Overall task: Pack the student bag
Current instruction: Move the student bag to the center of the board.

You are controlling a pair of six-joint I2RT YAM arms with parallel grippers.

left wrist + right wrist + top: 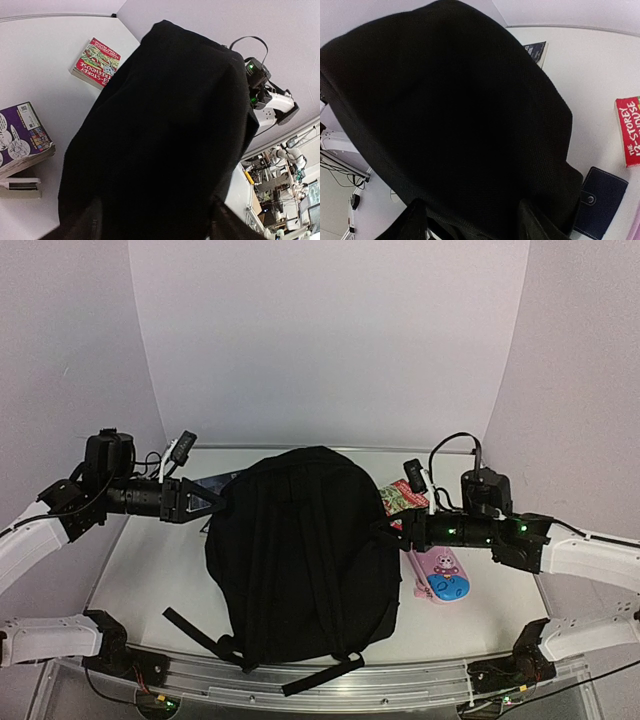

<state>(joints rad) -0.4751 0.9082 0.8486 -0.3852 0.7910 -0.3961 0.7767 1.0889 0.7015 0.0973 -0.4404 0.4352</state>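
The backpack [300, 550] runs from the table's [130, 580] far edge to its near edge, flanked equally by my left gripper [212, 502] and right gripper [393, 532], jaws astride its fabric, though whether they are clamped I cannot tell.

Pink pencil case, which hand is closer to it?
Right. The right hand is at the right edge of the student bag, just beside the pencil case; the left hand is at the bag's opposite, left edge.
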